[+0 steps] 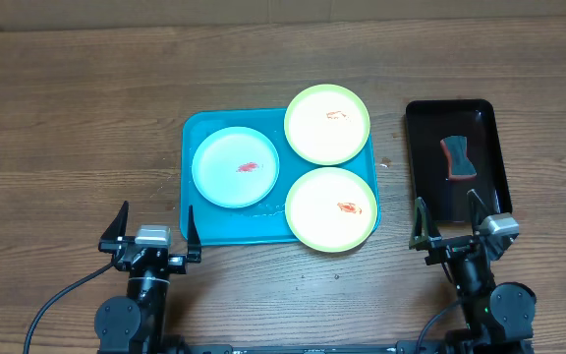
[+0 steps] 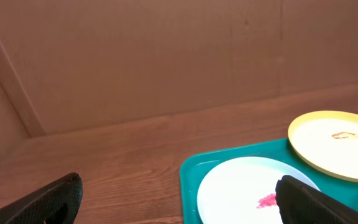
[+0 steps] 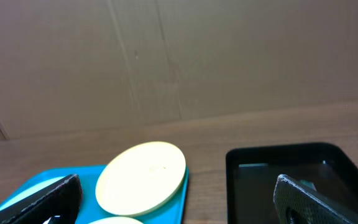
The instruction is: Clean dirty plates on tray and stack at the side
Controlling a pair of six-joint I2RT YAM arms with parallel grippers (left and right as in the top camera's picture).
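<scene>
- Plates, three of them, all sitting in the turquoise tray (image 1: 199, 226) at mid-table: the pale blue plate (image 1: 236, 168) on the left, the far yellow-green plate (image 1: 327, 124) at the right, and the near yellow-green plate (image 1: 331, 208) reaching the tray's near-right corner.
- Every one carries a red smear, so by my read nothing is cleaned or stacked yet.
- Off to the right, apart from the tray, sits the black tray (image 1: 413, 147) with the sponge (image 1: 456, 159) inside it.
- Right gripper (image 1: 447, 206) is spread wide and empty, hovering at the black tray's near edge.
- Here's the key line: the sponge lies straight ahead of that gripper, on the far side, with its long axis running near to far. Fingers spread left to right look lined up to straddle its narrow middle.
- Left gripper (image 1: 157, 214) is also wide open with nothing in it, just off the tray's near-left corner. The pale blue plate is just far and right of it.
- Right arm is clearly the nearer one for the sponge, and the left is nearer for steadying that blue plate.
</scene>
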